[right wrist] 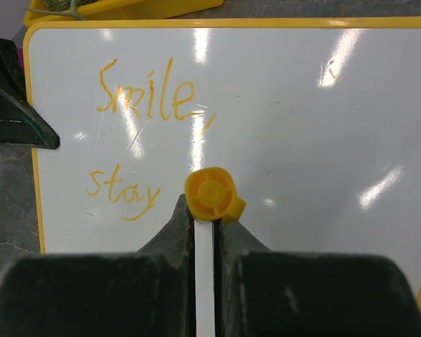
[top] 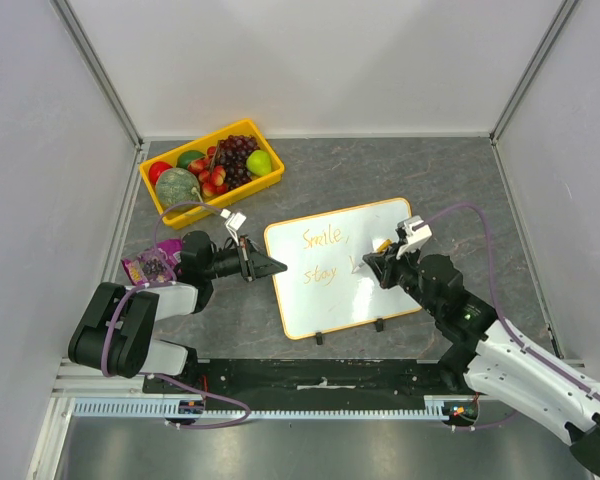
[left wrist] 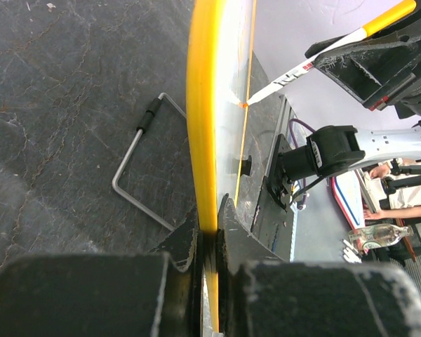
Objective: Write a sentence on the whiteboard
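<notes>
While the left claw [left wrist: 209, 226] pinches the whiteboard [right wrist: 302, 140] rim, the right claw [right wrist: 205, 214], gripping the marker [right wrist: 209, 193], should press lightly and continue the sentence [right wrist: 151, 98] just ahead of itself, after "stay".

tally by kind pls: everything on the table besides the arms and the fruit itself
Whiteboard: 1
Marker: 1
Yellow fruit crate: 1
Purple packet: 1
Bent wire bracket: 1
Total: 5
</notes>
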You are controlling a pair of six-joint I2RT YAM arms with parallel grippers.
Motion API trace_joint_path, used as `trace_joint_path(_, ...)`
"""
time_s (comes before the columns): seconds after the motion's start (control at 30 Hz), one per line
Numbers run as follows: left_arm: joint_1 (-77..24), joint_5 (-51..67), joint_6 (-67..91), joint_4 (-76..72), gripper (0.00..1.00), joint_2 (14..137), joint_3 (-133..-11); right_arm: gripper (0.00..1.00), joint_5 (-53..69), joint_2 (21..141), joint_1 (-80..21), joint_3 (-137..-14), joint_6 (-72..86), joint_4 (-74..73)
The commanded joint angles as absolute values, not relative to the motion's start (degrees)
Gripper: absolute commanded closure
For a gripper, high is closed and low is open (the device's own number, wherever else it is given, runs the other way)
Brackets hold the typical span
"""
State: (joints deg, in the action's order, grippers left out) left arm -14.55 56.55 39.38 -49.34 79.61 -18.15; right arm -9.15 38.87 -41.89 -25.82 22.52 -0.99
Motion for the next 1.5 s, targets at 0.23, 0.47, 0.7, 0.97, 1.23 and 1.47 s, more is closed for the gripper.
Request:
trace_joint_path(0.23,-15.7,55.7,29.4,-45.8,0.98,80.8,-17.4,1.00,-9.8,39.9,-41.8,-30.1,21.5,-0.5)
trace_joint_path(0.47,-15.7,55.7,29.4,-45.8,0.98,80.9,-17.3,1.00,-11.7,39.3,-41.8,-31.7,21.4,-1.4)
trace_joint_path(0.7,-15.7,55.7,29.4,-45.9,0.98,80.8,-17.3,1.00,-14.7,40.1,-41.8,-32.0,20.7,-1.8)
trace_joint_path(0.97,-15.6,55.7,29.4,-45.8,0.98,80.9,-17.4,1.00,-15.6,40.9,-41.8,-31.0,20.6,-1.9)
trace_joint_path(1.23,-15.7,55.7,29.4,-45.8,0.98,80.9,-17.4,1.00,-12.4,41.0,-41.8,-29.9,21.4,-1.9)
trace_joint_path(1.47,-15.7,55.7,29.4,-45.8,0.98,80.9,-17.4,1.00,-10.7,40.9,-41.8,-28.7,22.4,-2.3)
